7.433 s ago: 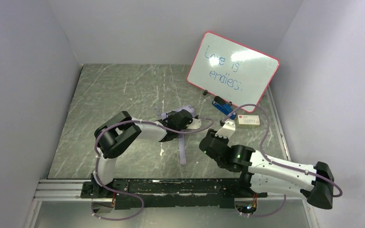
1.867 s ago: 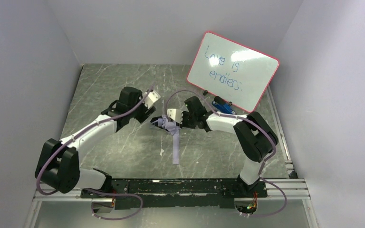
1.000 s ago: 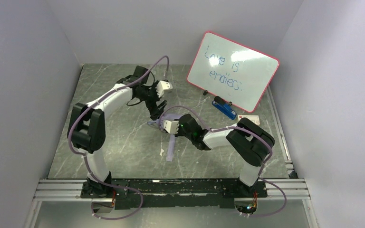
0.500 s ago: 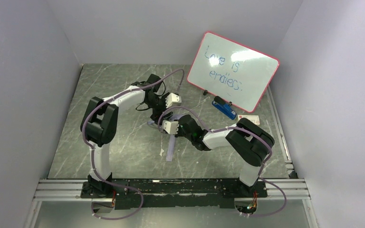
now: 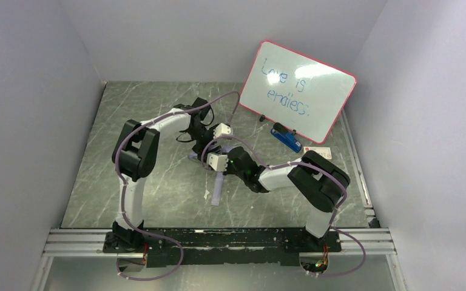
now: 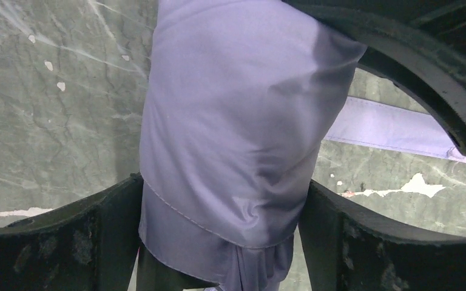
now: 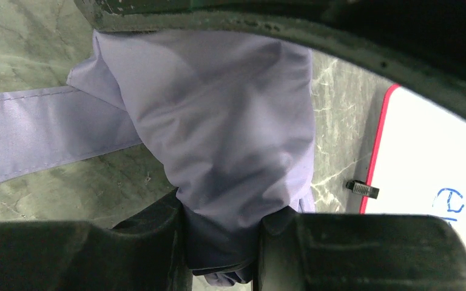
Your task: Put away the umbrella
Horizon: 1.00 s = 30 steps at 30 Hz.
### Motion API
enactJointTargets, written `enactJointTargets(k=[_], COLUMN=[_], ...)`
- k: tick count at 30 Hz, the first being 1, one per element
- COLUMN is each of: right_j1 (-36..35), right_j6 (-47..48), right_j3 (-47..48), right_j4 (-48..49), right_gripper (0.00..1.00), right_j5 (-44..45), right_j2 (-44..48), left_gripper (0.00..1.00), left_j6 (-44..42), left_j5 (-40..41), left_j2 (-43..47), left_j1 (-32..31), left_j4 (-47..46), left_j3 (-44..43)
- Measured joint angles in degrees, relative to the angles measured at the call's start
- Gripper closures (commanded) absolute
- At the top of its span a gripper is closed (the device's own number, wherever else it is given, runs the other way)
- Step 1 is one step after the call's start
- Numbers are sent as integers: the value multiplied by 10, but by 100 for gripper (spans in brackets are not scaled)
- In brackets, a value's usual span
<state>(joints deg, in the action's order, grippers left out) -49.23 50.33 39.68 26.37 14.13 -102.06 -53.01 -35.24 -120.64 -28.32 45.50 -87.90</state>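
Left-hand work comes first: the black two-finger left gripper (image 6: 221, 195) has its jaws spread wide around the bundled canopy of the compact lavender-purple fabric umbrella (image 6: 230, 115). Cloth reaches both fingers (image 6: 106, 224), but whether they press on it or merely flank it cannot be told. The umbrella lies mid-table on the grey-green marbled tabletop (image 5: 139, 121), between the two wrists. The step in hand looks like gathering the loose canopy into a tight roll.

To do this well, the left gripper should probably close squarely across the thickest part of the bundle rather than on a loose fold, so the slippery cloth does not slide out. It should also avoid dragging the bundle sideways against the other hold.

In the middle, the umbrella shows as a rounded, softly creased wad of matte lavender cloth with a stitched hem. A darker layer shows at its lower end, and a flat lavender strip (image 6: 388, 127) of the same fabric lies on the tabletop beside it. Ribs, shaft and handle are hidden.

Further right, the black right gripper (image 7: 221, 225) is clamped narrowly on the bundle's lower end, pinching the cloth. It likely serves as the anchor and should hold firm. At far right stands the red-framed whiteboard (image 5: 297, 91), well apart.
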Motion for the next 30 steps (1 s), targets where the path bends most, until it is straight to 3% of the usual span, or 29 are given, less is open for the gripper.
enactJointTargets(k=[7,18,21,25,27,30], right_j1=[-4,-5,-5,-4,-4,-5], right_j6=[-2,-3,-1,-3,-10,-24], right_j3=[0,-5,-9,-24,-38,-67], right_j4=[2,12,18,23,25,16], right_gripper=[100,97,82,37,29,26], right_j5=[7,11,8,1,-3,-23], right_j2=[-2,-2,0,14,34,81], left_gripper=[18,69,87,93,95,95], left_j6=[-6,-15,-9,3,14,31], left_j5=[-5,14,31,50,62,74], left_j2=[-13,-16,-5,4,11,22], left_j1=[-4,-17,-22,-34,-38,-39], left_j4=[19,19,0,-20,-37,-68], left_j3=[-19,-17,0,14,25,45])
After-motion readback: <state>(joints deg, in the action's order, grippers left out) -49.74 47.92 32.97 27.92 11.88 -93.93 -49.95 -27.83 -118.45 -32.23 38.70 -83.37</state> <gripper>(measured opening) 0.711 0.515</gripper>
